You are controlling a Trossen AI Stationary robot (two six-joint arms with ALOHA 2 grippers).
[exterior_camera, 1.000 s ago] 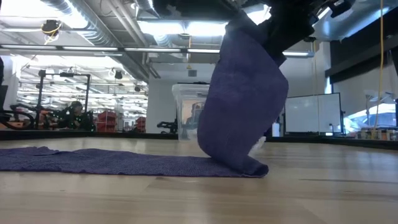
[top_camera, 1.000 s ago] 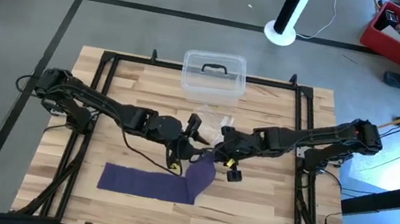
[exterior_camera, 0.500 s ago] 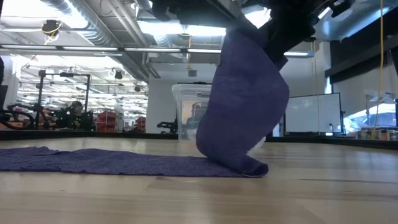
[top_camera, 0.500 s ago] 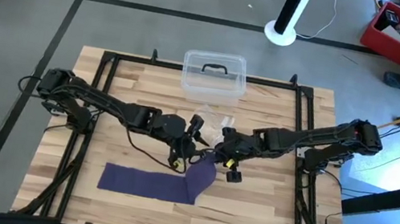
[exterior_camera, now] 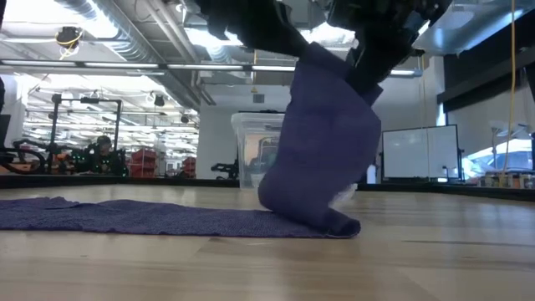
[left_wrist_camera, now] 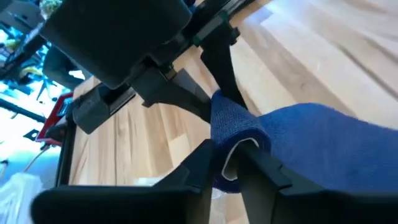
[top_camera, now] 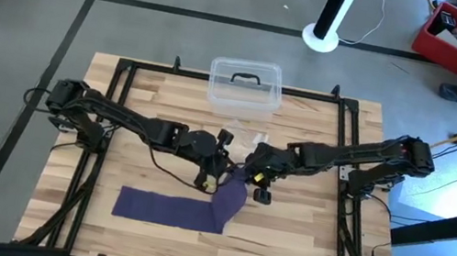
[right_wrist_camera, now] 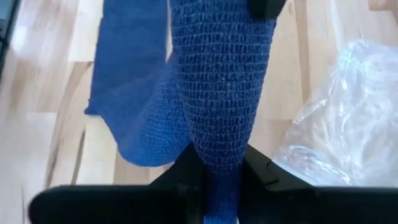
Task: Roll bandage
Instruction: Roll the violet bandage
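The bandage point(top_camera: 170, 209) is a dark blue-purple strip lying flat along the near part of the table. Its right end point(top_camera: 232, 196) is lifted up to the grippers. In the low view the raised part point(exterior_camera: 328, 150) stands up from a fold point(exterior_camera: 338, 224) that rests on the wood. Both grippers meet at the top of that raised end. My left gripper point(top_camera: 221, 180) is shut on it from the left. My right gripper point(top_camera: 249, 175) is shut on it from the right. My left gripper pinches the curled tip of the bandage's lifted end point(left_wrist_camera: 231, 134) between its two fingers point(left_wrist_camera: 200, 167). It comes slanting down from the table's left. The end is clear of the table, and the strip falls away below it. My right gripper pinches the raised strip near its top point(right_wrist_camera: 219, 146) between its two fingers point(right_wrist_camera: 186, 167), coming from the table's right. The strip runs away from the fingers down to the flat part point(right_wrist_camera: 134, 106), gathered narrow in the hold and fairly taut.
A clear plastic box with a black handle point(top_camera: 244, 84) stands at the far edge. A crinkly clear bag point(top_camera: 247, 140) lies just beyond the grippers and also shows beside the strip point(right_wrist_camera: 339, 118). Black frame rails run along the table's sides. Bare wood lies to the near right.
My left gripper has moved down to the bandage's lifted end, and has taken hold of it beside my right gripper. The raised part has shifted a little; the flat part has stayed where it was.
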